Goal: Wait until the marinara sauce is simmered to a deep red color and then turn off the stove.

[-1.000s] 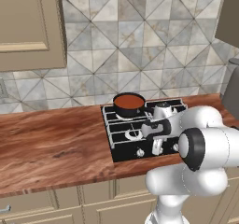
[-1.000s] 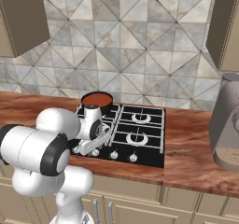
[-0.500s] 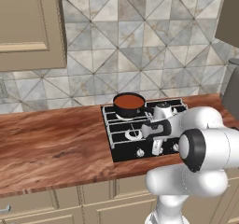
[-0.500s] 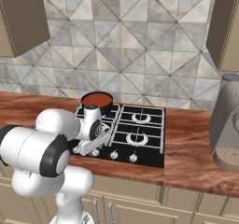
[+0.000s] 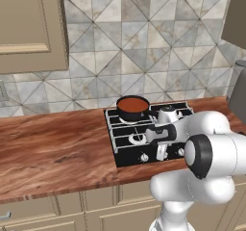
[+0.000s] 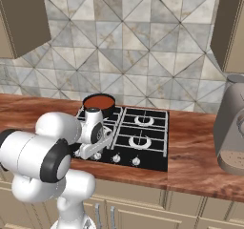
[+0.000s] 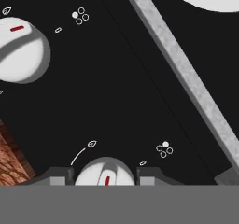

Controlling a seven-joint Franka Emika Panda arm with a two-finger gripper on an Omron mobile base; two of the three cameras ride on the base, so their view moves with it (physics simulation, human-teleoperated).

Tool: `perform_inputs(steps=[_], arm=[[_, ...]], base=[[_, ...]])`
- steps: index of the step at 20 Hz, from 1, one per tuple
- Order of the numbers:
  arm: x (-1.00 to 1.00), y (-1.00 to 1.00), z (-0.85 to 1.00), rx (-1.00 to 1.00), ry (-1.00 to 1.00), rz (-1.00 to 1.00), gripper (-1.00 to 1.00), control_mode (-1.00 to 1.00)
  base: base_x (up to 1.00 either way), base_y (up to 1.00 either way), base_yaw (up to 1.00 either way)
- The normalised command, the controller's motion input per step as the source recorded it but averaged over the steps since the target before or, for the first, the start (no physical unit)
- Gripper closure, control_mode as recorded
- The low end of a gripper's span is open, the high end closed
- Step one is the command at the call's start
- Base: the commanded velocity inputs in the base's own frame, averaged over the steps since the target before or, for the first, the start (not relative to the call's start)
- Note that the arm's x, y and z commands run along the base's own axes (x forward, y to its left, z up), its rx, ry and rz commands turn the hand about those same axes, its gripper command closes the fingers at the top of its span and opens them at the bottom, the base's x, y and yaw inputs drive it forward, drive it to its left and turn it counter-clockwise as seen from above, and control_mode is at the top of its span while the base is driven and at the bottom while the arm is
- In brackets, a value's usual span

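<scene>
I see my claw (image 7: 105,174) down at the front edge of the stove (image 5: 126,148), and its two dark tips are squeezed tight on a white knob (image 7: 105,171) with a red line on it. The marinara sauce (image 5: 132,103) is orange-red and sits in a small dark pan (image 6: 99,105) on the back left burner. Another knob (image 7: 21,49) is off to one side, and the stove is set in the brown wood counter (image 5: 53,148).
</scene>
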Motion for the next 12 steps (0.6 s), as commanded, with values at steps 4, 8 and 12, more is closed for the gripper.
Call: perform_inputs(steps=[4,8,12], arm=[[0.0,0.0,0.0,0.0,0.0,0.0,1.0,-1.0],[0.0,0.0,0.0,0.0,0.0,0.0,1.0,-1.0],[0.0,0.0,0.0,0.0,0.0,0.0,1.0,-1.0]], base=[[0.0,0.0,0.0],[0.0,0.0,0.0],[0.0,0.0,0.0]])
